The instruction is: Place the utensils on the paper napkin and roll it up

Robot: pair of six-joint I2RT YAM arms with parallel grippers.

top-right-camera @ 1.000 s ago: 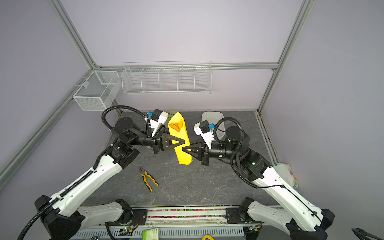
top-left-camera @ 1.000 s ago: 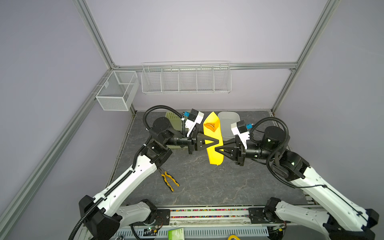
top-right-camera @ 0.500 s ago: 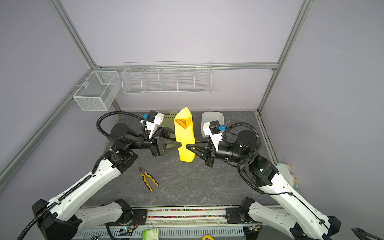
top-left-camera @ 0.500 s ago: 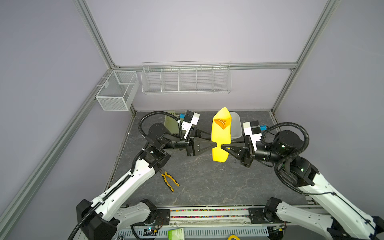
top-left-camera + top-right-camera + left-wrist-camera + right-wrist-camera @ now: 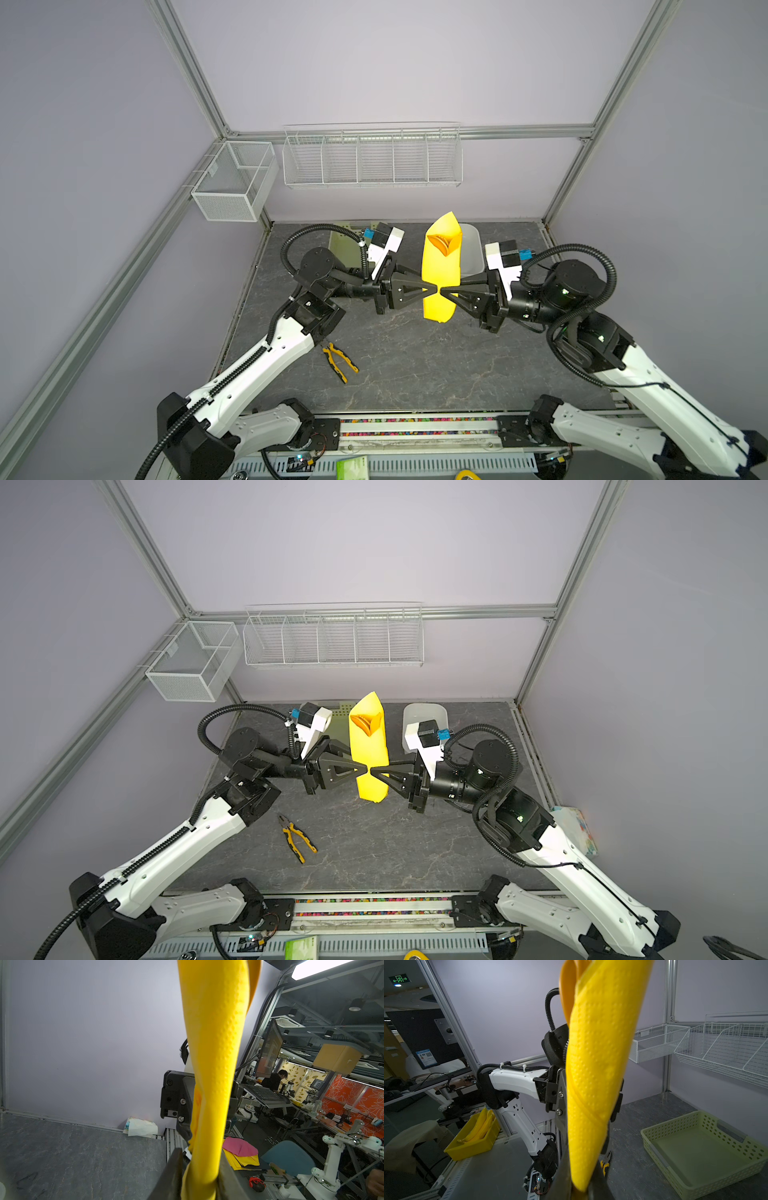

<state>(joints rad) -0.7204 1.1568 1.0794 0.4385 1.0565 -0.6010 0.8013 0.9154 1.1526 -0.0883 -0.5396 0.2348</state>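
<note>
The paper napkin (image 5: 440, 274) (image 5: 369, 750) is a yellow roll held upright above the dark table. Orange utensils (image 5: 444, 245) (image 5: 366, 723) show inside its open top end, and an orange piece (image 5: 566, 987) sticks out in the right wrist view. My left gripper (image 5: 430, 289) (image 5: 360, 771) is closing on the roll's lower part from the left. My right gripper (image 5: 446, 293) (image 5: 376, 772) is shut on it from the right, tip to tip with the left. In the wrist views the roll (image 5: 214, 1053) (image 5: 596, 1064) fills the middle, pinched by the right gripper, with the left gripper (image 5: 199, 1169) closing on it.
Yellow-and-black pliers (image 5: 340, 361) (image 5: 297, 837) lie on the table in front of the left arm. A pale green perforated basket (image 5: 704, 1151) (image 5: 343, 245) and a white tub (image 5: 471, 249) stand at the back. Wire baskets (image 5: 372, 156) hang on the walls. A tissue pack (image 5: 575, 829) lies at the right edge.
The roll has moved right and up and turned from tilted to upright. My left gripper opened beside the roll half a second ago and is closing on it again. The right gripper kept its hold.
</note>
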